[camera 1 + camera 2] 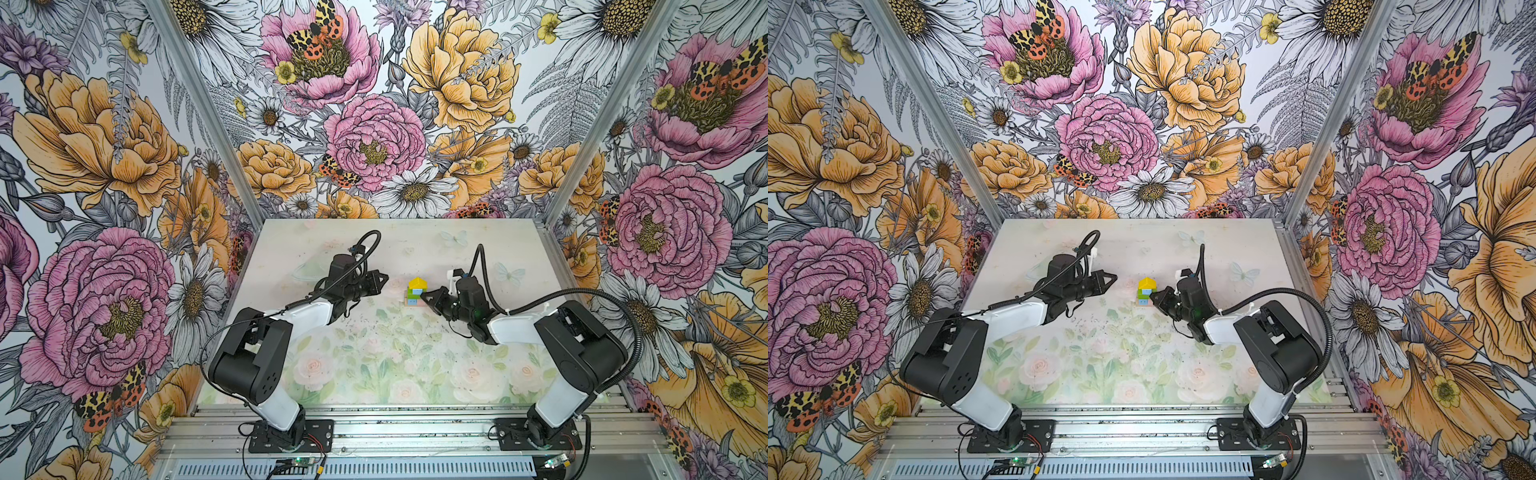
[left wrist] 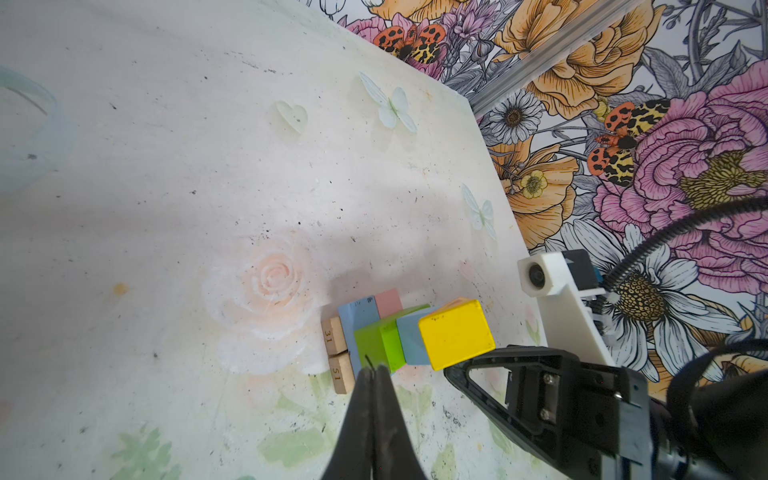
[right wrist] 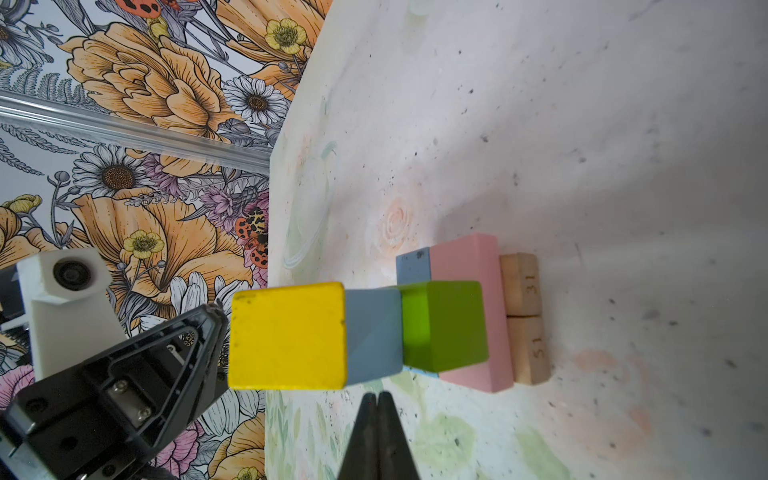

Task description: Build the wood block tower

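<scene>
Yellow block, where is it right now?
In both top views the yellow block caps the tower near the middle of the table, resting on the blue cube, just left of the right pincer.

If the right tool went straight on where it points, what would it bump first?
Probably the tower, around its light blue cube. The shut right tool sits close beside it.

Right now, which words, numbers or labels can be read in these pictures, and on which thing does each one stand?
"31": marked on the end face of one tan plank at the base of the tower.
"51": marked on the end face of the second tan plank, right beside it.
Small circuit boards at the front edge: any print is too small to read.
Nothing else readable shows.
</scene>
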Robot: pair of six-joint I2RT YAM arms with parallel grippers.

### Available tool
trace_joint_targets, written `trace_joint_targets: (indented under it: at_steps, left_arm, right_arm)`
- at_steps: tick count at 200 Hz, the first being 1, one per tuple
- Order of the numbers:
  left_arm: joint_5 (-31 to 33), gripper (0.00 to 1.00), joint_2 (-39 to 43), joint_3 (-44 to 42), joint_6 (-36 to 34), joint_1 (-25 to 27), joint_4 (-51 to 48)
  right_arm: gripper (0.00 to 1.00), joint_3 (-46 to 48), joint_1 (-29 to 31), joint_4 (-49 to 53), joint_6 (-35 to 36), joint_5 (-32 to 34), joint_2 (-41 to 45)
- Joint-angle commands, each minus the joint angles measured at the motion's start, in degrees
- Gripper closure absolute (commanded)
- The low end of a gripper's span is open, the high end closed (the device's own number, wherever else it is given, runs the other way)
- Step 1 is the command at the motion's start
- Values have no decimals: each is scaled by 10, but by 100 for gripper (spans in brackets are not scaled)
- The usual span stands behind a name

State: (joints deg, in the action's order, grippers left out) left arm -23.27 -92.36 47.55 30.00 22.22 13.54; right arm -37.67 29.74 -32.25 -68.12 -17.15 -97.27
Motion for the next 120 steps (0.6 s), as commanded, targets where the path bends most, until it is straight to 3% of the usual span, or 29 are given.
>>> trace_joint_targets:
  at_steps: [1, 120]
  left_arm:
    - [-15, 100, 1, -9, -5, -6, 20]
    - [-16, 100, 1, -8, -5, -6, 20]
  right_arm:
    - [100, -7, 4, -18, 0, 13, -7]
    - [100, -7, 3, -19, 0, 22, -6]
